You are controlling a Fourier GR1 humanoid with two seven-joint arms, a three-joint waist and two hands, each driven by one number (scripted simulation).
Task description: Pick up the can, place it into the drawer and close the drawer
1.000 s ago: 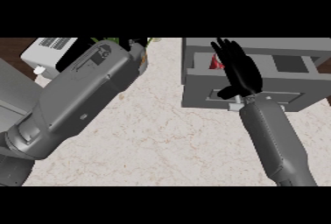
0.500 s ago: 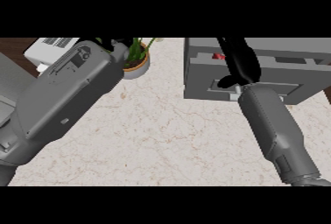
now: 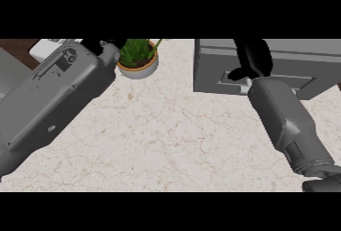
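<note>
The grey drawer unit [image 3: 213,67] stands at the back right of the counter. Its drawer front [image 3: 293,83] sits flush with the unit, and no interior shows. My right hand [image 3: 254,57] lies flat over the unit's top and front edge, fingers straight and running out of the view's top, thumb by the drawer front. The can is nowhere in view. Only a small black part of my left hand [image 3: 108,44] shows at the top left, beyond its broad grey forearm.
A potted green plant [image 3: 138,62] in a white pot stands at the back, between my left forearm and the drawer unit. A white appliance [image 3: 48,46] peeks out at the top left corner. The marble counter [image 3: 166,135] spreads between my forearms.
The drawer stood open, showing its inside with something red in it; now its front is flush and the inside is hidden. My right hand has moved forward with it. My left forearm has moved aside, revealing more of the plant.
</note>
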